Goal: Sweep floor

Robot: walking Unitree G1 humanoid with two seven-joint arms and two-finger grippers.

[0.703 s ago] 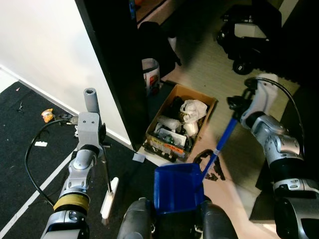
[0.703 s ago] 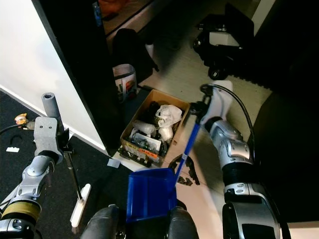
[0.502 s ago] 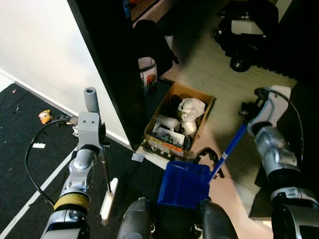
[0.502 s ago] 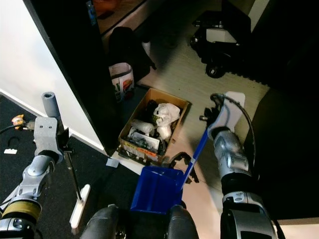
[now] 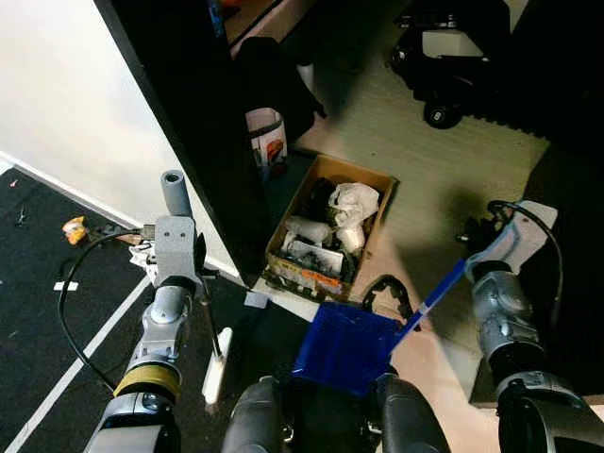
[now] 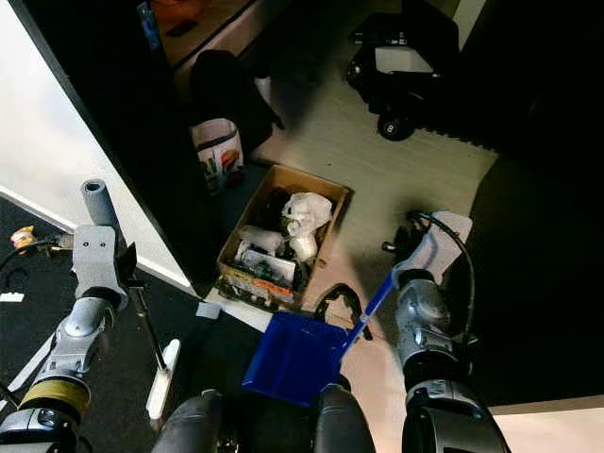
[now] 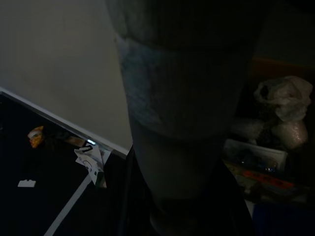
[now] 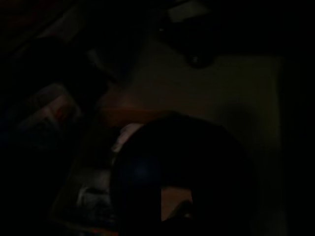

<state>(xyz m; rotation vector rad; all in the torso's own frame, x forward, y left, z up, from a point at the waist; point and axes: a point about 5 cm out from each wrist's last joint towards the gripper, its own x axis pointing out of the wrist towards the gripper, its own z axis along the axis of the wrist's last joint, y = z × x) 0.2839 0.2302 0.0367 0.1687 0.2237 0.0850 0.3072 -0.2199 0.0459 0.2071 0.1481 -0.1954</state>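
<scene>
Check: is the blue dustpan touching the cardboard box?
Apart. The left eye view shows pale floor between the blue dustpan and the near edge of the cardboard box.

The right hand (image 5: 475, 253) has kept the blue dustpan (image 5: 344, 345) in about the same place, its handle leaning flatter.

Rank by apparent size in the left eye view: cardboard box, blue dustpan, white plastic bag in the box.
1. cardboard box
2. blue dustpan, not far behind, and nearer the camera, so unsure
3. white plastic bag
</scene>
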